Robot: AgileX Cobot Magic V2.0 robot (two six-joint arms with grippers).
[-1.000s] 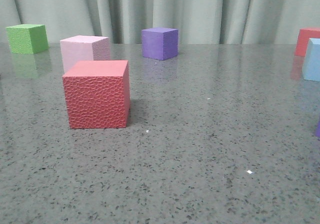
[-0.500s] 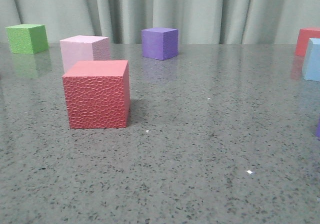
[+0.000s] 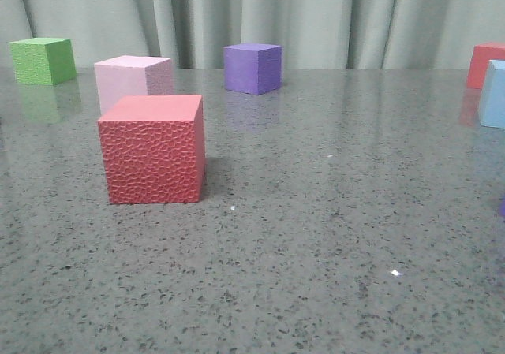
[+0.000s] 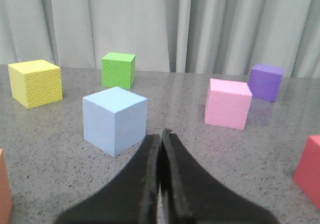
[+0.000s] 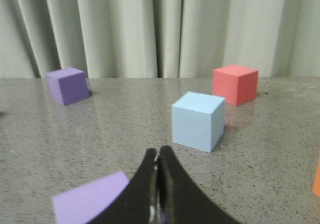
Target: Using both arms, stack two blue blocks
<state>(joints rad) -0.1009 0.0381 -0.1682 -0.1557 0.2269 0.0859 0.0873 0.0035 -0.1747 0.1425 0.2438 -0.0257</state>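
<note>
One pale blue block (image 4: 114, 118) stands on the grey table just beyond my left gripper (image 4: 160, 134), which is shut with nothing between its fingers. A second blue block (image 5: 197, 120) stands ahead of my right gripper (image 5: 157, 151), also shut and holding nothing. In the front view only a sliver of a blue block (image 3: 494, 94) shows at the right edge. Neither gripper appears in the front view.
A red textured cube (image 3: 152, 148) sits front left, with a pink cube (image 3: 132, 81), green cube (image 3: 43, 60) and purple cube (image 3: 252, 67) behind it. A yellow cube (image 4: 35, 82) stands left of the blue block. A lilac cube (image 5: 90, 200) lies beside the right fingers, a red cube (image 5: 235, 84) further off.
The blue block at the right edge of the front view has slipped slightly further out of frame. The other cubes have not moved.
</note>
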